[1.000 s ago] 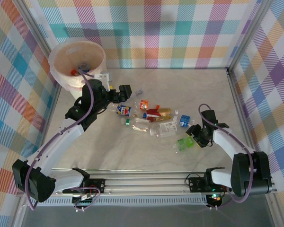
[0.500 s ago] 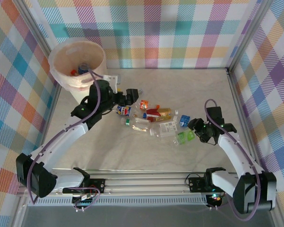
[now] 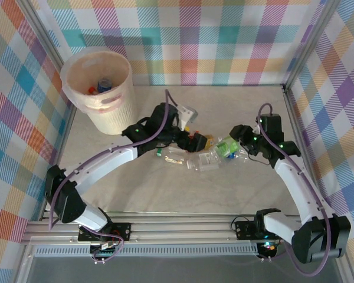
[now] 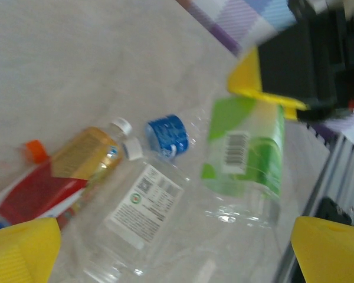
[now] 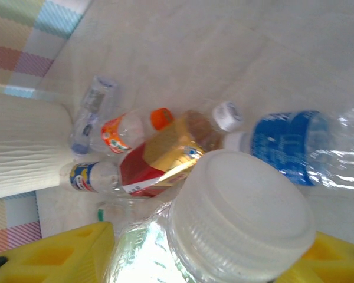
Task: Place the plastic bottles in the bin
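My right tool [image 3: 236,141] pinches the green bottle [image 4: 248,147] near its cap, to carry it to the bin [image 3: 115,115]. My left tool [image 3: 194,140] hangs wide over the other bottles [image 3: 209,159], ready.

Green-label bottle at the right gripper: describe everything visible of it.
The green-label bottle is clear, thin plastic, its lower body crinkled, with a two-tone green wrap label bearing a barcode and a wide white ribbed cap. The right gripper is shut on it near the cap end, one yellow finger on each side. From above it lies at the right end of the other bottles; whether it touches them or the table is unclear.
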Controlling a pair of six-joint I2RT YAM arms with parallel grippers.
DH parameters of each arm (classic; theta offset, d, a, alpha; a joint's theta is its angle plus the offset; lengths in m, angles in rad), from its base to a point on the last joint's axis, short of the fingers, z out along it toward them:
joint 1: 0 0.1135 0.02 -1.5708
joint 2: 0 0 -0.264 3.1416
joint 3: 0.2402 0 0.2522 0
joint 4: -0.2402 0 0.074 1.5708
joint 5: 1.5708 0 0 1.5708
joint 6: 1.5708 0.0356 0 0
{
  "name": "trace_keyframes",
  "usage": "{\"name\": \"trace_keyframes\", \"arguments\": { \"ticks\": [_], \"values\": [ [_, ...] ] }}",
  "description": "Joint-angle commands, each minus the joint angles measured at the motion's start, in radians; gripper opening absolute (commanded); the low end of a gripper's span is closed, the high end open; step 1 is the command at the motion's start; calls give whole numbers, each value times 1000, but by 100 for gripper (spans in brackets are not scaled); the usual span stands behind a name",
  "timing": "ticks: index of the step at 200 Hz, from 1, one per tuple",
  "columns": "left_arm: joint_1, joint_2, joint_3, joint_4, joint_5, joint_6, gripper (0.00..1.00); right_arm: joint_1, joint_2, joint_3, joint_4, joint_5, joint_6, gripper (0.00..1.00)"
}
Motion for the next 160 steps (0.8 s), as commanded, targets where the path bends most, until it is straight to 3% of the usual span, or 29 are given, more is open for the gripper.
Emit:
{"name": "trace_keyframes", "arguments": {
  "ticks": [1, 88, 128, 160],
  "values": [
    [-43, 44, 67, -47, 60, 51, 100, 35, 33, 57, 61, -20, -31, 49],
    [-72, 156, 132, -55, 64, 16, 99, 134, 90, 134, 127, -20, -30, 49],
    [-72, 161, 124, -16, 75, -13, 84, 156, 91, 141, 145, -30, -22, 49],
    [-73, 159, 121, -2, 77, -23, 66, 170, 91, 142, 161, -37, -18, 49]
  ]
}}
